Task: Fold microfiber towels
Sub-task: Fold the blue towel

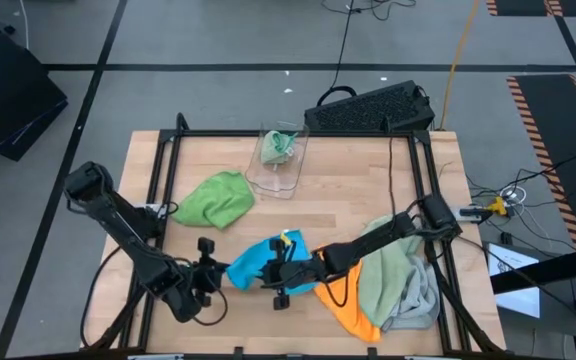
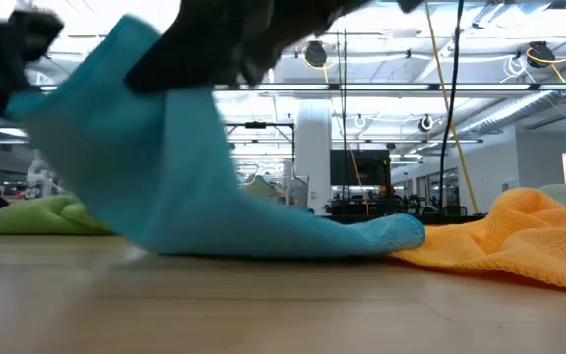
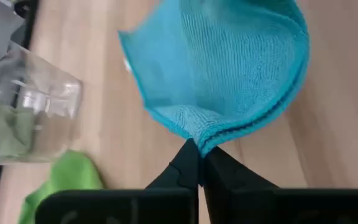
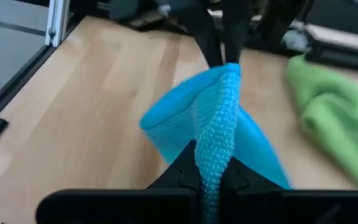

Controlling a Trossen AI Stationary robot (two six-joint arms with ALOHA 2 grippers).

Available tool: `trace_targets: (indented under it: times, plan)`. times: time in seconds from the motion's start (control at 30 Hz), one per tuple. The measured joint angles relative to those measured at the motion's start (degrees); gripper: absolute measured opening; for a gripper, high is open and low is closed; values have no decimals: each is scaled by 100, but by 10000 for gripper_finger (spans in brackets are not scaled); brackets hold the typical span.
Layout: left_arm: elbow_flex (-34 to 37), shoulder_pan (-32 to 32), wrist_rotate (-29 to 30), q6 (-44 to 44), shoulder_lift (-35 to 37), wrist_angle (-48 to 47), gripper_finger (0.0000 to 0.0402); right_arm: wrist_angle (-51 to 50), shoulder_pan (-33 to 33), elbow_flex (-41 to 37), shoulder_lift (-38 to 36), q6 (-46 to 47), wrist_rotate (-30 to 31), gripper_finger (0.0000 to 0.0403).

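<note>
A blue microfiber towel is strung between my two grippers near the table's front edge. My left gripper is shut on its left end and my right gripper partway along it. A bright green towel lies flat at the left. An orange towel lies at the front right, with a sage green towel and a light grey towel heaped beside it. Another green cloth sits in the clear bin. My left gripper pinches a bunched bit of the blue towel's hemmed edge between its two fingertips, slanting down from the table's left. That end is lifted off the wood. My right gripper pinches the towel's hemmed edge between its two fingers, coming from the table's right at a shallow downward slant. The cloth sags slack toward my left gripper, and the towel's lower part lies on the table.
The clear bin stands at the far middle, with a black case behind the table's far edge. The orange towel lies right beside the blue one. Bare wood shows between the bright green towel and the heap at the right.
</note>
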State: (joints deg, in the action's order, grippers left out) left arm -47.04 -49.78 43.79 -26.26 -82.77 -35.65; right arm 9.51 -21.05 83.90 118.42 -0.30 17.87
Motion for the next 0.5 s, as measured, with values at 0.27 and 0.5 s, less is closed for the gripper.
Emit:
trace_targets:
  times: [0.27,0.5]
  plan:
    - [-1190,278,1040,-370,846,-1382,3,-326,324,-318,-1175,-843,-4,4]
    - [-2208,886,1650,749,1372,-1406,2,-386,987,-943,-2684,-1243,-517,4]
